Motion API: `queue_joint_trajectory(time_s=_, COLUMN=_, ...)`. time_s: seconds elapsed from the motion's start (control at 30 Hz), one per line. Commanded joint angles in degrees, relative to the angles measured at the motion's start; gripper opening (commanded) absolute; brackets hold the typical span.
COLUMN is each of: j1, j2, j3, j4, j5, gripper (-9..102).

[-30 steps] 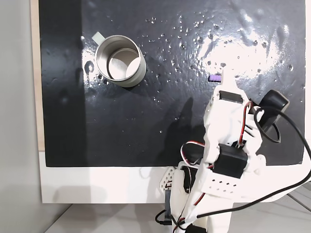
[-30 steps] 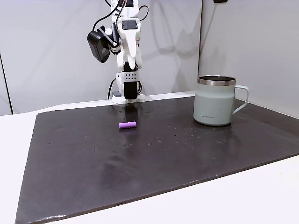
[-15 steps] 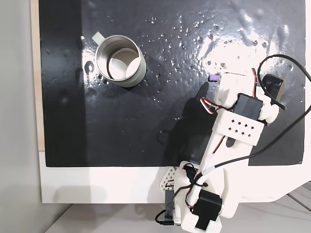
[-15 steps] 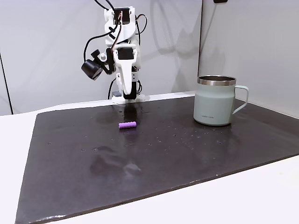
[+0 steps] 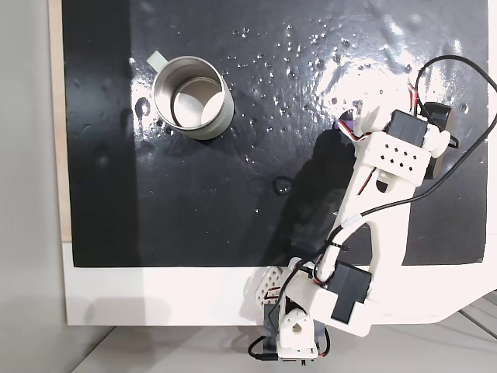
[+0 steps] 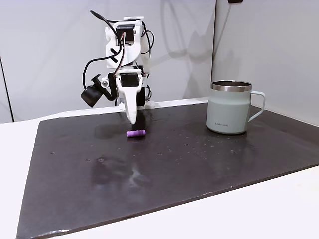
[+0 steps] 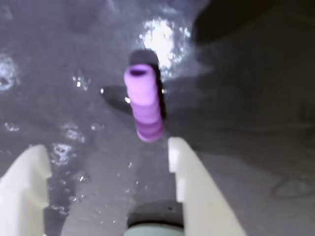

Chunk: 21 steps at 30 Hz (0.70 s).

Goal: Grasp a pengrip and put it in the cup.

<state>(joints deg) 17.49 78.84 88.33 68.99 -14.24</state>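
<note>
Hanging bent over the mat's (image 6: 199, 164) far edge, the gripper (image 7: 106, 152) spreads its fingers before the pengrip (image 7: 143, 103), its ridges clearest at the wrist.

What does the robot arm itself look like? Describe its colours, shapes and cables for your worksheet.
The arm is built of white plastic links, one plate dotted with small holes, with black boxy motors at the joints. Thin black, red and white cables loop along it. A black camera hangs at the wrist. The end effector has two cream, tapering fingers.

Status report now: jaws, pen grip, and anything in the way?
Gripper open, jaws just short of the pen grip. Pen grip lying free on the black mat. Cup far off, upright. Nothing in the way.
</note>
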Motion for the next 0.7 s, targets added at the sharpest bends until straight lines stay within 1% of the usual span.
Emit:
queue_joint_trajectory(time_s=0.0, j1=0.6, j2=-1.8, j3=-3.8, j4=-2.6, j5=-1.2, gripper=23)
queue_joint_trajectory(time_s=0.33, j1=-0.4, j2=-10.7, j3=-7.4, j4=-4.4, j5=-1.9, gripper=20)
queue_joint_trajectory(time_s=0.67, j1=-0.4, j2=-10.9, j3=-7.6, j4=-4.5, j5=-2.1, gripper=0)
